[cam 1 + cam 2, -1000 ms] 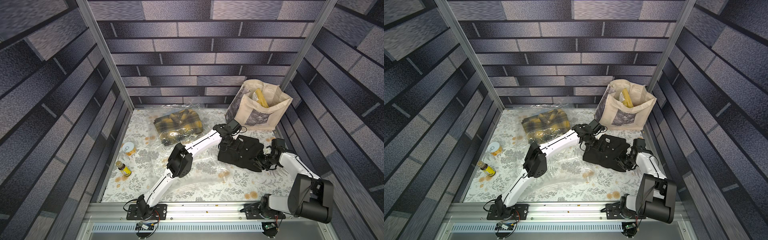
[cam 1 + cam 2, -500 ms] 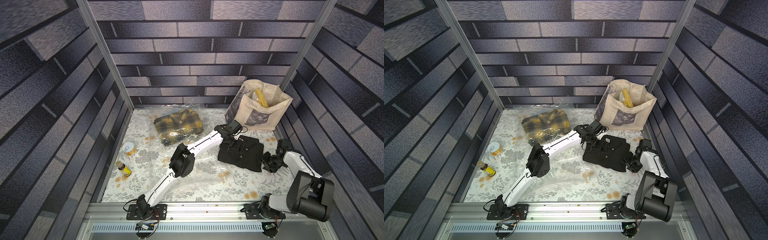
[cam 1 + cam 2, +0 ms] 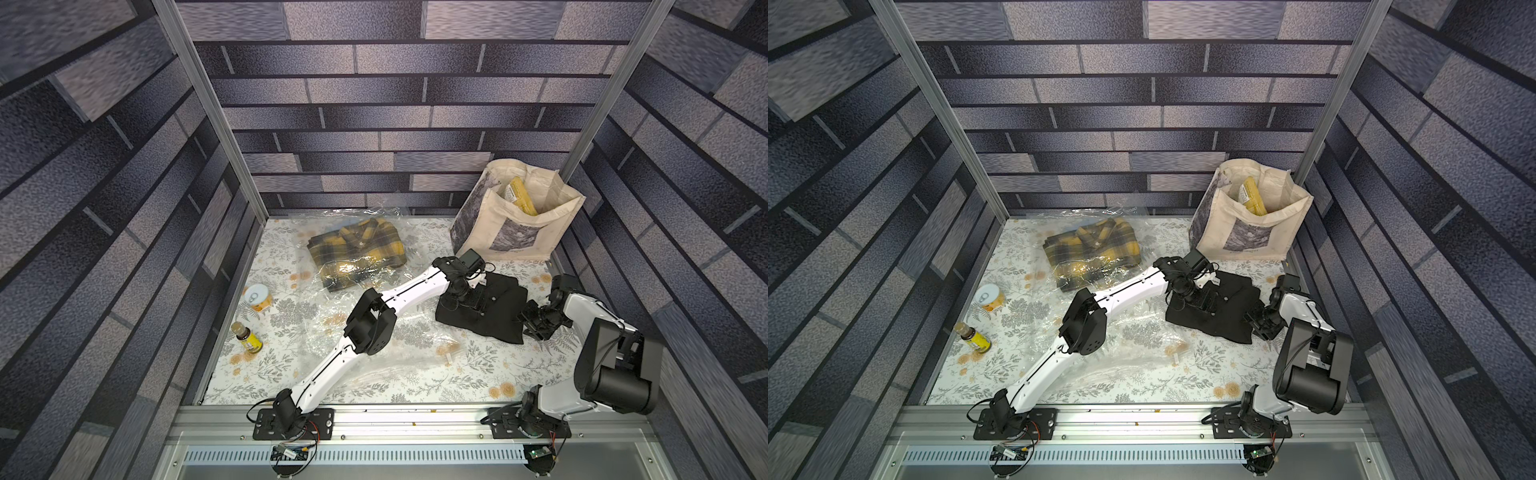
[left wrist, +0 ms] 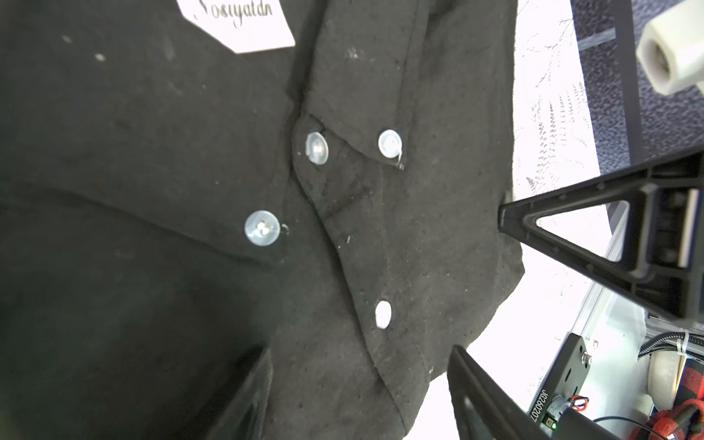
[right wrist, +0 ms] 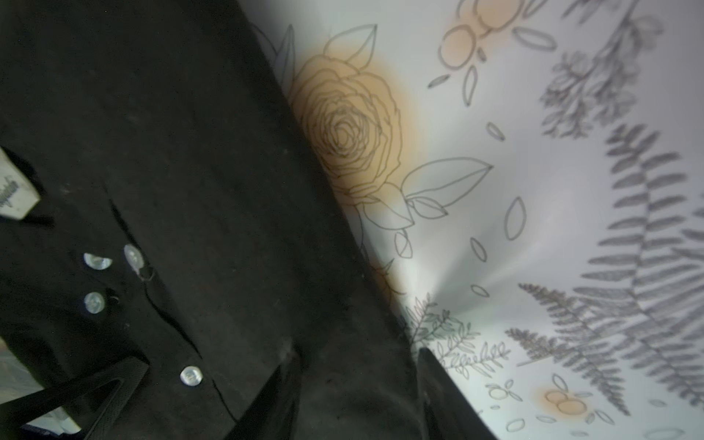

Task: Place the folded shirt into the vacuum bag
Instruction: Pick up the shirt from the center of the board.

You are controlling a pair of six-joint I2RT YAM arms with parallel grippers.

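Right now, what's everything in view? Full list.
black shirt: one, black with pale buttons, folded, right side, in front of the tote
plaid shirt: one, yellow and dark check, inside the vacuum bag, at the back
vacuum bag: one, clear, spread across mid-table
tote bag: one, beige with grey picture, back right corner, upright
packet: one, yellow, inside the tote
can: one, yellow, pale lid, left edge
bottle: one, yellow label, left edge, nearer the robot than the can
tablecloth: one, white floral, covers the table
left claw: one, black, jaws apart over the black shirt
right claw: one, black, at the black shirt's right edge, grip unclear
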